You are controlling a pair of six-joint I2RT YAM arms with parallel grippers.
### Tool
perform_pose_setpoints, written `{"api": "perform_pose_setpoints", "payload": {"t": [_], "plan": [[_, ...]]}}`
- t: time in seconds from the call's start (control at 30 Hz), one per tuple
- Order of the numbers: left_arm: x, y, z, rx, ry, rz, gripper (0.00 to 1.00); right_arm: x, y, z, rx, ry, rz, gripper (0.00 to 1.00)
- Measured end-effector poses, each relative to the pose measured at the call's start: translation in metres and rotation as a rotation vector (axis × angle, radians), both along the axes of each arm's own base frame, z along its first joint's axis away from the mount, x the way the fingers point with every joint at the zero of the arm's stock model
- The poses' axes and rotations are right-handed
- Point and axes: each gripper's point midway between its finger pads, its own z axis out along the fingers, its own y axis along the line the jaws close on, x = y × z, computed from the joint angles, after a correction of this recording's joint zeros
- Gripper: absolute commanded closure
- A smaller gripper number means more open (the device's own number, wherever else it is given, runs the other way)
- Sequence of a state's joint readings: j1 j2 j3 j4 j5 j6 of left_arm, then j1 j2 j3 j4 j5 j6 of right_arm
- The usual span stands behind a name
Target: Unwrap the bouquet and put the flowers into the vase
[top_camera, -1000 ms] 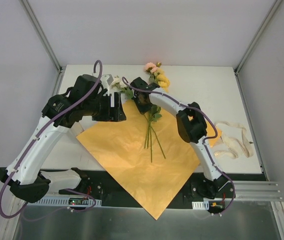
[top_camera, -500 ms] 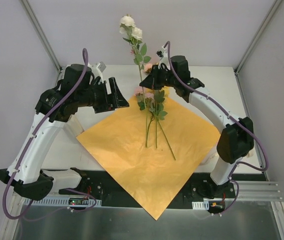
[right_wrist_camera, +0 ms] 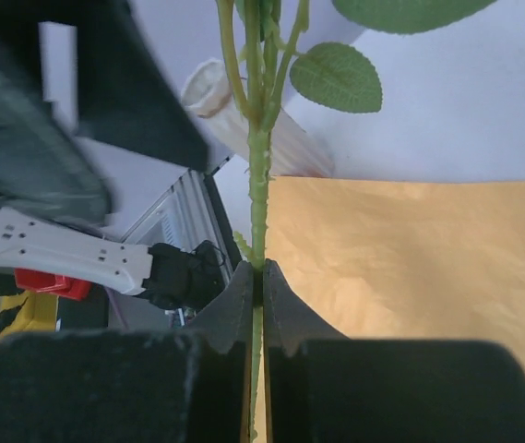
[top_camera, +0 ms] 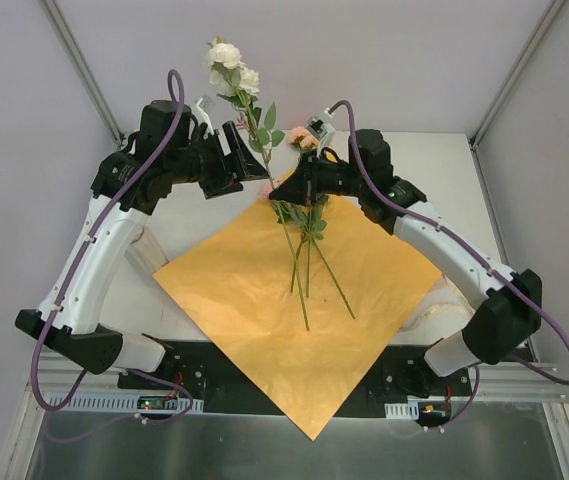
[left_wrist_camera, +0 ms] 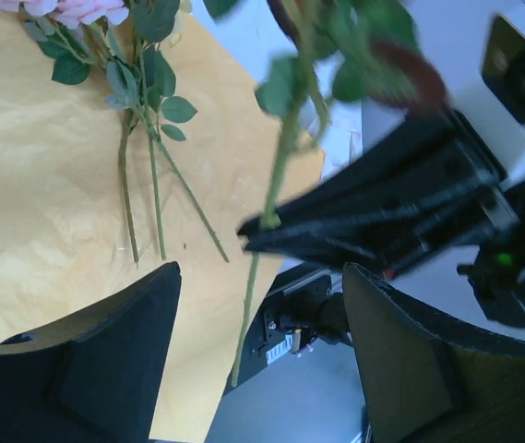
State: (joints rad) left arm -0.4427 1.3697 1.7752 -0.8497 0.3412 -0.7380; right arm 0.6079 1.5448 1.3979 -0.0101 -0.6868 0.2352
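1. My right gripper [right_wrist_camera: 257, 273] is pinched shut on the cream flower stem [right_wrist_camera: 259, 166], which runs straight up from between the fingers. Its two blooms stand high at the upper middle of the top view.
2. My left gripper [top_camera: 252, 160] stands wide and holds nothing, just left of that stem. In its own wrist view the stem crosses the gap between the two fingers and touches neither.
3. The other flowers [top_camera: 309, 250] lie on the orange paper [top_camera: 264, 330] at mid-frame, pink heads toward the top.
4. Only the right wrist view shows the vase [right_wrist_camera: 292, 146] clearly. It slants across the upper left behind the stem, just beside the paper's edge.
5. Both my arms reach forward and bend inward, with the grippers close together above the paper's upper corner.
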Motion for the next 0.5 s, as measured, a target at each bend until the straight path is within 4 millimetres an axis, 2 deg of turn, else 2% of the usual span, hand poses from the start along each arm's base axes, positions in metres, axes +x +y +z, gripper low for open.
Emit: {"api": "perform_pose_setpoints", "payload": {"t": [0.07, 0.17, 0.3, 0.33, 0.47, 0.5], "plan": [[0.005, -0.001, 0.004, -0.008, -0.011, 0.004, 0.32, -0.018, 0.001, 0.019, 0.025, -0.039, 0.027, 0.99], [0.009, -0.006, 0.009, -0.024, -0.017, -0.012, 0.45, -0.042, 0.003, 0.043, 0.060, -0.094, 0.067, 1.00], [0.009, -0.011, 0.016, -0.044, -0.028, -0.041, 0.65, -0.049, 0.006, 0.045, 0.062, -0.101, 0.082, 1.00], [0.009, -0.011, 0.017, -0.045, -0.034, -0.043, 0.78, -0.050, 0.007, 0.043, 0.057, -0.096, 0.084, 1.00], [0.006, -0.013, 0.019, -0.042, -0.050, -0.072, 1.00, -0.053, 0.010, 0.037, 0.033, -0.088, 0.089, 1.00], [0.006, -0.013, 0.018, -0.040, -0.050, -0.074, 1.00, -0.054, 0.011, 0.037, 0.031, -0.089, 0.088, 0.88]]}}
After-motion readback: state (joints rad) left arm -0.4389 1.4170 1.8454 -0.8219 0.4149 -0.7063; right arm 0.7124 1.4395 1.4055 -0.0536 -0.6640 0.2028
